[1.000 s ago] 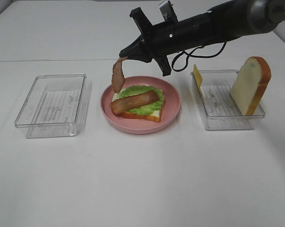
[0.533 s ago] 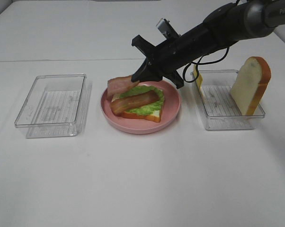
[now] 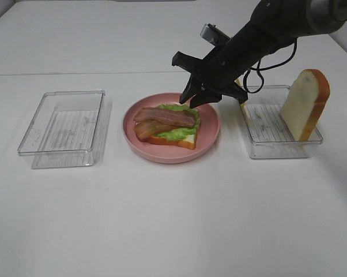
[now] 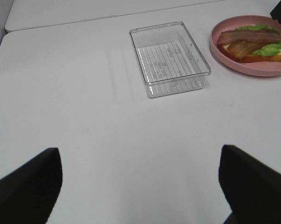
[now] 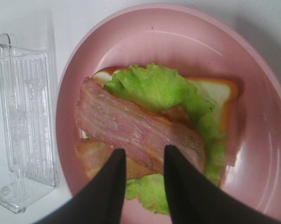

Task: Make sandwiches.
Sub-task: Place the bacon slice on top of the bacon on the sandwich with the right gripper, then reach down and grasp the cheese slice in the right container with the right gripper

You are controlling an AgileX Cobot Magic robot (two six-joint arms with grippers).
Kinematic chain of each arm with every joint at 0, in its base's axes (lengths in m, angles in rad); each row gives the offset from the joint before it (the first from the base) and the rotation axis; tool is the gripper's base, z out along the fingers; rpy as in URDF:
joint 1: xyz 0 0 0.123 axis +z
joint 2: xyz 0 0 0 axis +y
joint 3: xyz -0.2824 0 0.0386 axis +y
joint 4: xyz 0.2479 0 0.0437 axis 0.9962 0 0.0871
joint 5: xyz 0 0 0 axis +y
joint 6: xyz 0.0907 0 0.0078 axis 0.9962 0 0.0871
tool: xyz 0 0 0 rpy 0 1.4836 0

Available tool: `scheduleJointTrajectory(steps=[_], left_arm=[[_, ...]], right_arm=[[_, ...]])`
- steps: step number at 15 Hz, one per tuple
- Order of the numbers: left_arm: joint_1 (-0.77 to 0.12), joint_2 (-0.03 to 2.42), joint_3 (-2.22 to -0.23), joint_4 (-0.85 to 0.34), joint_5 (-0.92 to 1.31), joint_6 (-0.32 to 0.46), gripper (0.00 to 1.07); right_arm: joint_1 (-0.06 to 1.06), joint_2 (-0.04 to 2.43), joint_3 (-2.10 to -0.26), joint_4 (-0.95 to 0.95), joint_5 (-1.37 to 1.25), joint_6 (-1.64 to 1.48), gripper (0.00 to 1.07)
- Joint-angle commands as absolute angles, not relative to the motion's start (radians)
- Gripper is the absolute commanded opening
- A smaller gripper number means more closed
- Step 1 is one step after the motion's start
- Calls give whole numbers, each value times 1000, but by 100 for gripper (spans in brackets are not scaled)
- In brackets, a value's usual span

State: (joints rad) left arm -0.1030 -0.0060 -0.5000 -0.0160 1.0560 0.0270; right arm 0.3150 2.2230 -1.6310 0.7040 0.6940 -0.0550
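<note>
Left gripper: nearest us, our left gripper [image 4: 140, 173] hangs with its dark fingers spread wide and nothing between them, well apart from the food (parked out of the way, we judge).
Table: a plain, matt white table [image 3: 162, 219].
Left tray: the left tray [image 3: 63, 158] is clear hard plastic with a ribbed floor, and we see nothing in it.
Plate: a round pink plate [image 3: 210, 128] with a raised rim stands between the two trays (we take it for the building spot).
Sandwich: the half-built sandwich [image 3: 168, 128] lies on the plate. It has a white bottom bread slice [image 3: 184, 142] with an orange-brown crust and a ruffled green lettuce leaf [image 3: 180, 133]. On top are two glossy brown bacon strips [image 3: 165, 117], one partly over the other.
Right gripper: our right gripper [image 5: 144, 158] hovers just over the stack. Its black fingers are slightly parted and grip nothing; the bacon lies free beneath.
Right tray: the right tray [image 3: 277, 152] is clear too. A thin yellow cheese slice [image 3: 241, 92] stands on edge at one end and the second bread slice [image 3: 303, 104] leans upright at the other (on edge they are easy to pinch, we judge).
</note>
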Motion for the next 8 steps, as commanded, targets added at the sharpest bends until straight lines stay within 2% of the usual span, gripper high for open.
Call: scheduleJointTrajectory(steps=[1,2,3,8], left_arm=[[-102,-26,-498,-19,1045,28,86],[-102,-26,-498,-19,1045,28,86],[-102,-26,-498,-19,1045,28,86],[-102,-26,-498,-19,1045,28,86]], right_arm=[[314,2214,-1637,684,715,-50,60],[314,2207,-1637,663,724,-52,68],[314,2192,-1637,636,736,-63,71],[314,2045,-1637,463,831,-57,71]])
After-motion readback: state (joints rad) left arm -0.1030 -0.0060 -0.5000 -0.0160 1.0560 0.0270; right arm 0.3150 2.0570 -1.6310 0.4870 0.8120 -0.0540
